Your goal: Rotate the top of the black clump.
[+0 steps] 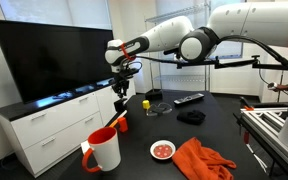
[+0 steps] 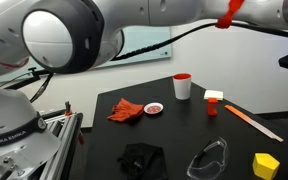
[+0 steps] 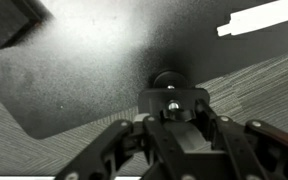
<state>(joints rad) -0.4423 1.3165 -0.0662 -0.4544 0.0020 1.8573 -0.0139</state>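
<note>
The black clump (image 3: 170, 98) is a slim upright clamp at the table's edge. The wrist view shows its top block with a metal screw, and a round knob (image 3: 167, 78) just beyond. In an exterior view it (image 1: 120, 104) stands under my wrist. My gripper (image 3: 172, 112) comes down from above with its fingers closed on either side of the top block; it also shows in an exterior view (image 1: 122, 93). Clump and gripper are out of frame in the exterior view with the mug at the back.
On the black table (image 1: 224, 125) are a white mug (image 1: 104, 150), a small bowl (image 1: 162, 150), an orange cloth (image 1: 202, 158), a black fabric lump (image 1: 191, 116), a remote (image 1: 189, 99), a yellow block (image 2: 266, 163) and glasses (image 2: 209, 158). A white cabinet (image 1: 44, 125) stands beside the table.
</note>
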